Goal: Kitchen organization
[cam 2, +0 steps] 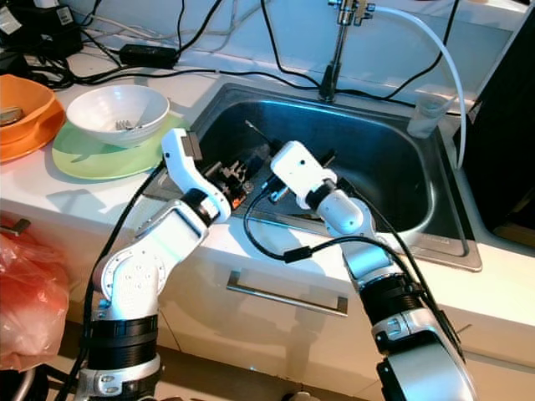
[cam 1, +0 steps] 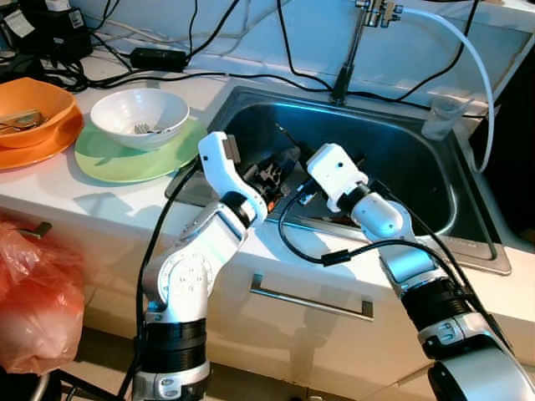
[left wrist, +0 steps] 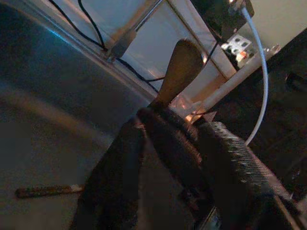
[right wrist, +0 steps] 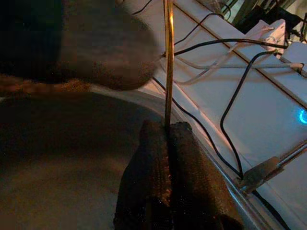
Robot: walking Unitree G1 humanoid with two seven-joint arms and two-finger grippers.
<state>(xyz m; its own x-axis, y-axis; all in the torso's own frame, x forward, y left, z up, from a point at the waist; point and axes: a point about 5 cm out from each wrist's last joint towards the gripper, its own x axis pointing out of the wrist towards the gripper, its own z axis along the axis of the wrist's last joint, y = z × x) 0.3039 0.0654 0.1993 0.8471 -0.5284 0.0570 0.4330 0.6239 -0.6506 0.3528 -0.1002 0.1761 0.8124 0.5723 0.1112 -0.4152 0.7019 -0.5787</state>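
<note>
Both arms reach out over the steel sink (cam 1: 410,159). My left gripper (left wrist: 165,120) is open and empty, close to a gold-coloured utensil (left wrist: 180,67), whose flat rounded end sticks out past my right gripper's fingertips. My right gripper (right wrist: 168,132) is shut on a thin gold utensil shaft (right wrist: 168,62), seen edge-on and standing straight up from the fingers. In the left eye view the left gripper (cam 1: 272,174) and the right gripper (cam 1: 299,194) sit close together over the sink's near-left corner. A short brown stick (left wrist: 45,190) lies on the sink floor.
A white bowl (cam 1: 140,117) with cutlery sits on a green plate (cam 1: 109,163) left of the sink, beside an orange bowl (cam 1: 33,113). The faucet (cam 1: 351,50) and a clear cup (cam 1: 440,117) stand behind the sink. Cables cross the counter. A red bag (cam 1: 33,301) hangs low left.
</note>
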